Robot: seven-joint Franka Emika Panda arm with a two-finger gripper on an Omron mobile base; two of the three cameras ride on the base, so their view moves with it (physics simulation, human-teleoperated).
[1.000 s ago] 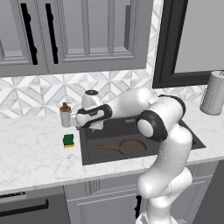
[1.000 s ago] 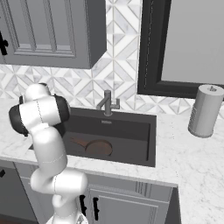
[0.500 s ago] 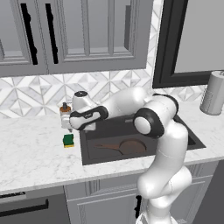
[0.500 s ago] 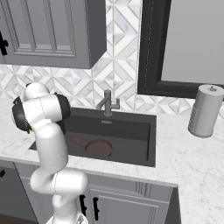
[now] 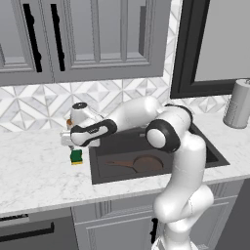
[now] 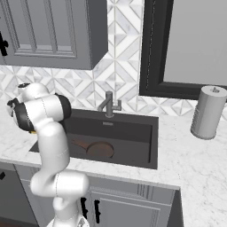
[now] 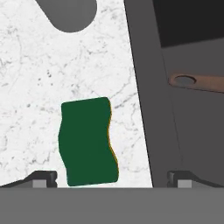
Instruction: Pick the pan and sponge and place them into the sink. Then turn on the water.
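- Now the sponge (image 7: pixel 88 141) step: it lies on the counter (image 5: pixel 39 171), just beside the sink (image 5: pixel 97 168) rim at 9 o'clock.
- Tool (image 5: pixel 73 142) hovers above, spread wide, empty.
- Pan (image 5: pixel 146 163) lies inside the sink.
- Next, I judge: descend, pinch the sponge.

Grey cabinets (image 5: pixel 83 39), diamond-tile backsplash (image 6: pixel 119 84), white marble counter (image 5: pixel 39 171), dark-framed window (image 6: pixel 190 44).

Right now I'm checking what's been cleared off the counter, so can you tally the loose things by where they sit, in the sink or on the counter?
In the sink: 1, the pan
On the counter: 3, the sponge, the soap dispenser and the canister
Total: 4
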